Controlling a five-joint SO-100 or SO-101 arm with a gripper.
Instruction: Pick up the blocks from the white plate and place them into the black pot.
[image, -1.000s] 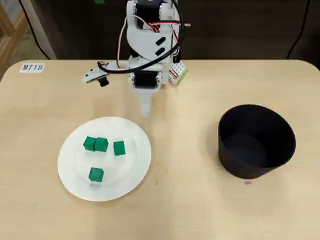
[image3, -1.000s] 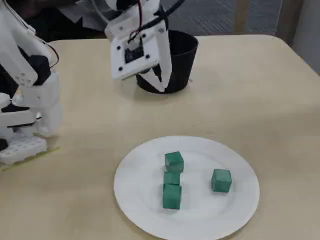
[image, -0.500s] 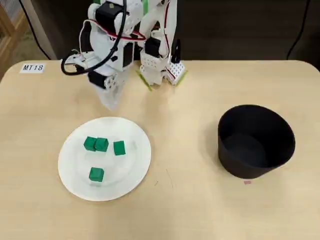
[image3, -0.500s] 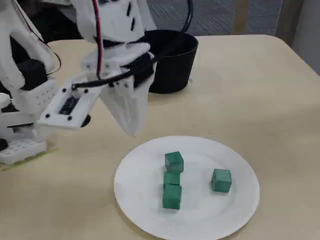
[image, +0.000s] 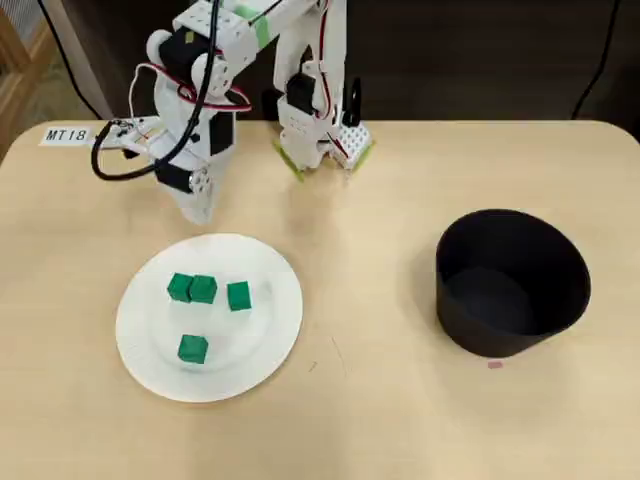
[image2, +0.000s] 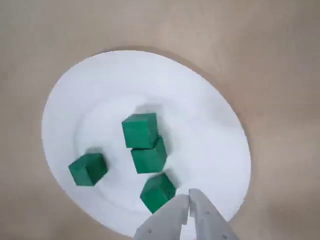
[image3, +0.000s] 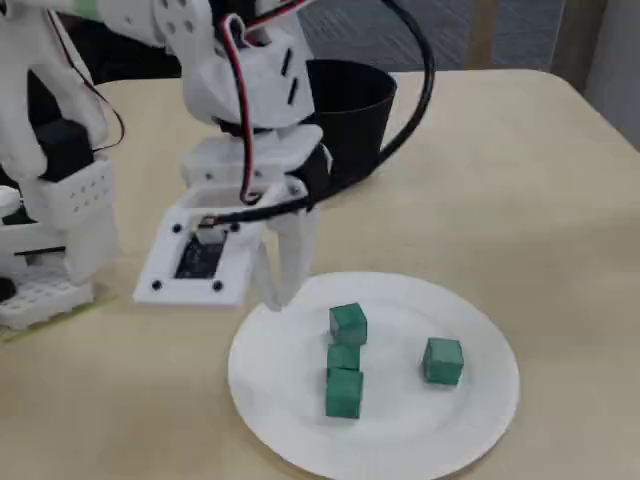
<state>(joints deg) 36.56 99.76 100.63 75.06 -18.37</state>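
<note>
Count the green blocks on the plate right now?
4, all on the white plate, none in the black pot. In the overhead view: two touching at upper left, one to their right, one alone below. None looks hidden.

In the fixed view the arm hides the left part of the black pot (image3: 352, 112), and the frame's bottom edge clips the white plate (image3: 480, 400) at 6 o'clock. In the wrist view the gripper (image2: 189, 202) runs off the bottom edge.
</note>
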